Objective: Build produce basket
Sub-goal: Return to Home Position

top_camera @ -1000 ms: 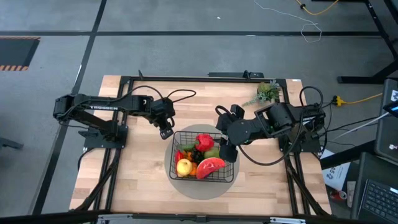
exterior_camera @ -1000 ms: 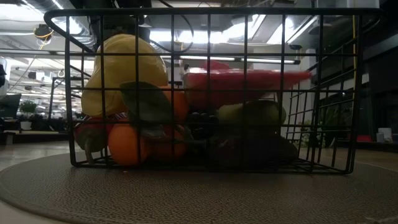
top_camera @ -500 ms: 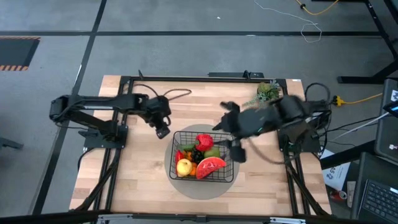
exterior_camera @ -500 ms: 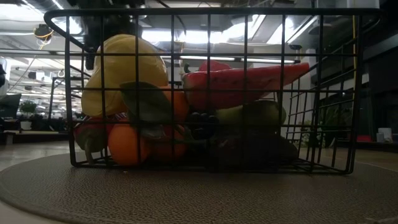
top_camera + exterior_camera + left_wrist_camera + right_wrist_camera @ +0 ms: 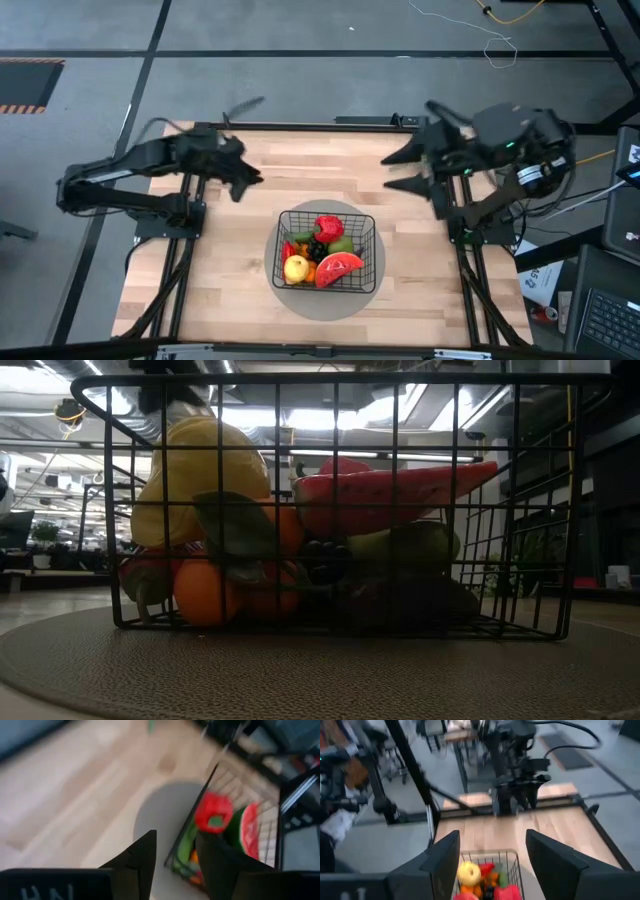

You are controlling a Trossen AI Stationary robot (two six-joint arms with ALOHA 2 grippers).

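Observation:
The black wire basket [image 5: 281, 236] stands on a round grey disc [image 5: 325, 302] near the table's near edge. It holds the produce: a yellow lemon [image 5: 296, 267], a watermelon slice [image 5: 338, 268], a red pepper [image 5: 329, 227], with oranges [image 5: 205, 592], a pear [image 5: 405, 545] and dark grapes [image 5: 325, 555] lower down. My left gripper [image 5: 243, 184] hangs raised to the basket's far left, open and empty. My right gripper [image 5: 400, 171] is raised to the basket's far right, part open and empty. Both wrist views look down on the basket [image 5: 487, 852] from a distance.
Black frame rails [image 5: 330, 127] run along the table's far edge and down both sides. The arm bases stand at the left [image 5: 165, 212] and right [image 5: 480, 232] sides. Bare wood lies around the disc. Cables and a desk sit beyond the table's right edge.
Both grippers have left the basket. The right one rose from the basket's right wall and swung up toward the far right corner. The left one rose from the basket's far left corner and drew back to the left. The watermelon slice settled on top of the produce.

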